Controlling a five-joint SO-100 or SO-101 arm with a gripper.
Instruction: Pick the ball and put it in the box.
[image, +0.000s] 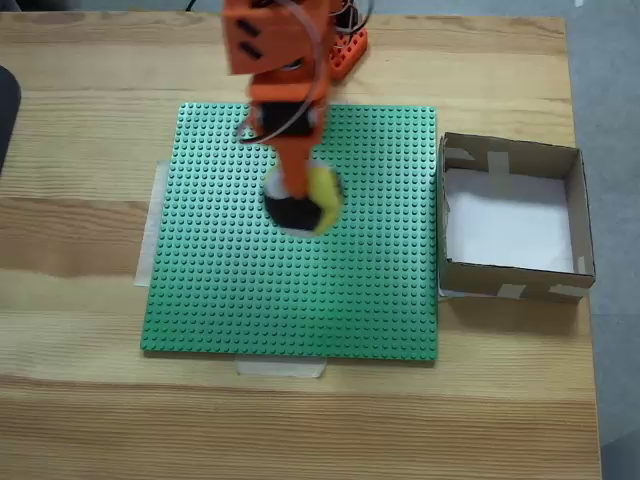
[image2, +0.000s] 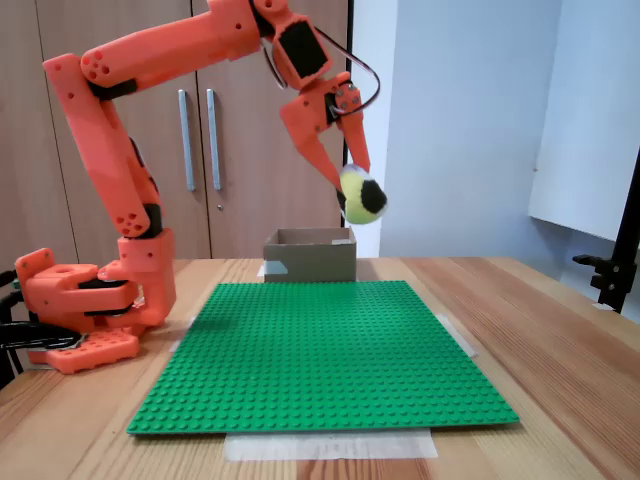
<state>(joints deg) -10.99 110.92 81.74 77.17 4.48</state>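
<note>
The ball (image2: 362, 196), yellow and black with some white, hangs well above the green plate, and my orange gripper (image2: 353, 193) is shut on it. From above, the ball (image: 312, 203) shows under the gripper (image: 298, 196) over the middle of the green studded baseplate (image: 290, 290). The box (image: 512, 218), brown cardboard with a white floor, stands open just right of the plate in that view. From the side, the box (image2: 311, 255) sits behind the plate's far edge, below and left of the ball.
The arm's base (image2: 85, 310) is fixed at the plate's left in the side fixed view. The baseplate (image2: 320, 350) is taped to a wooden table (image: 300, 420). Cupboard doors (image2: 200, 120) stand behind. A black stand (image2: 615, 265) rises at the right edge.
</note>
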